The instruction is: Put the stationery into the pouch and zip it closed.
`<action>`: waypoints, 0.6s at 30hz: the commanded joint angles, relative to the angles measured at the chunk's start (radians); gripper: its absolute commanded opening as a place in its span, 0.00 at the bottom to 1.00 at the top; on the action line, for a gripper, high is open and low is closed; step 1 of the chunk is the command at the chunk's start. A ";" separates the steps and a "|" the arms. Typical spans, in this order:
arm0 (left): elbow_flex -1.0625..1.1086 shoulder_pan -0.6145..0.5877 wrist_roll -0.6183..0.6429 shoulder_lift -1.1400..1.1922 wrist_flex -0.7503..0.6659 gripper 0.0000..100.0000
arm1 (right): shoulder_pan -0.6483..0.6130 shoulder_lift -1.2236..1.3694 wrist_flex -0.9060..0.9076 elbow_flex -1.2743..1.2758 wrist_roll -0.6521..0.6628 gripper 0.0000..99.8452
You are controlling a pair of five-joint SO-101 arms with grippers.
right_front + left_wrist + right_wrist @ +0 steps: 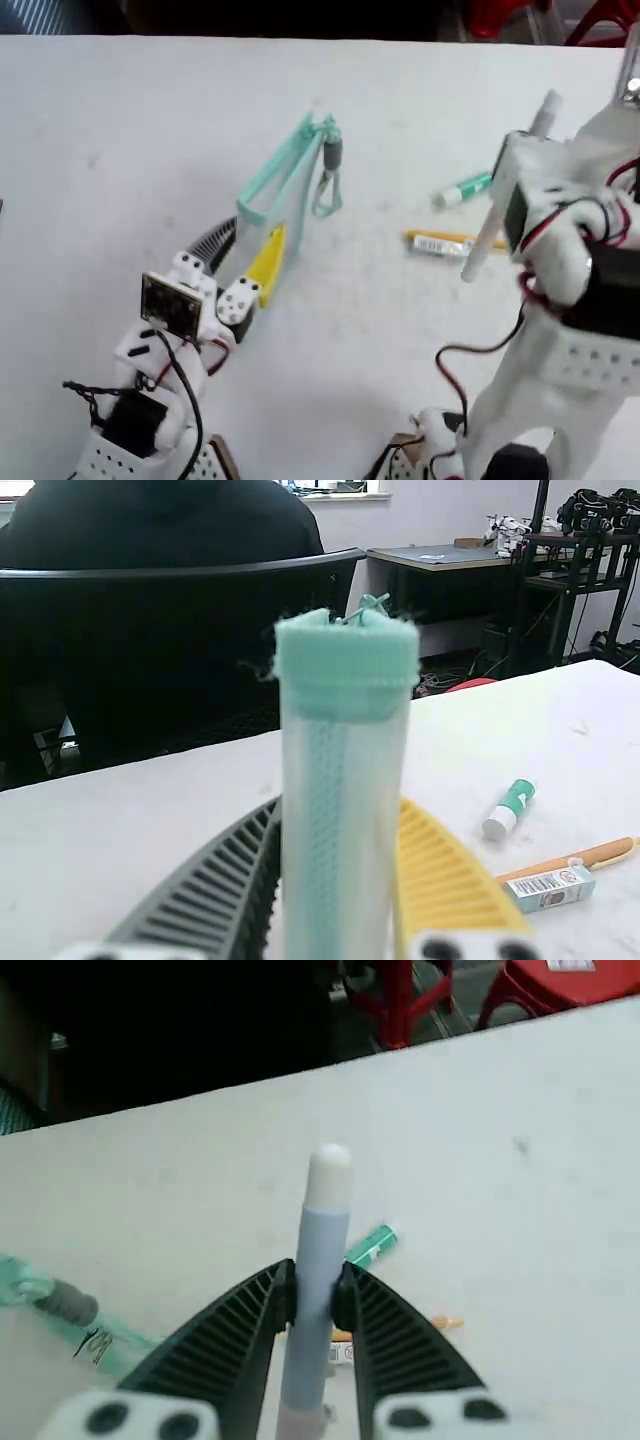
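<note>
Now, pouch: the mint-green mesh zip pouch (285, 190) is held edge-up, probably to present its mouth.
Left gripper (255, 232): fingers clamped on the pouch's near end, steadying it.
Right gripper (315, 1275): fingers closed on a pale blue-white pen (322, 1220), raised well apart from the pouch, likely for insertion.
Waiting: green-white marker (463, 189) and yellow pencil (445, 243), lying between pouch and pen.

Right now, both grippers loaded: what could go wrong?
1. The pouch is pinched at one end by the left gripper; a push from the pen might twist it loose.
2. The right gripper holds the pen with a long end free; it may pivot on contact.
3. The pencil and green marker lie near that arm and could get swept.
</note>
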 commanded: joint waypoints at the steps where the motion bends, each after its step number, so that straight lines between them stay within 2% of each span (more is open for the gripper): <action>1: -0.009 0.013 -0.006 0.005 -0.029 0.16 | -0.119 -0.093 0.016 0.057 0.048 0.02; 4: -0.009 0.013 -0.006 0.005 -0.029 0.16 | -0.197 -0.128 -0.004 0.175 0.051 0.02; 8: -0.009 0.013 -0.006 0.005 -0.028 0.16 | -0.228 -0.203 -0.096 0.284 0.055 0.02; 12: -0.009 0.013 -0.006 0.005 -0.028 0.16 | -0.243 -0.315 -0.208 0.287 0.150 0.02; 18: -0.009 0.018 -0.006 0.005 -0.028 0.16 | -0.420 -0.433 -0.363 0.292 0.255 0.02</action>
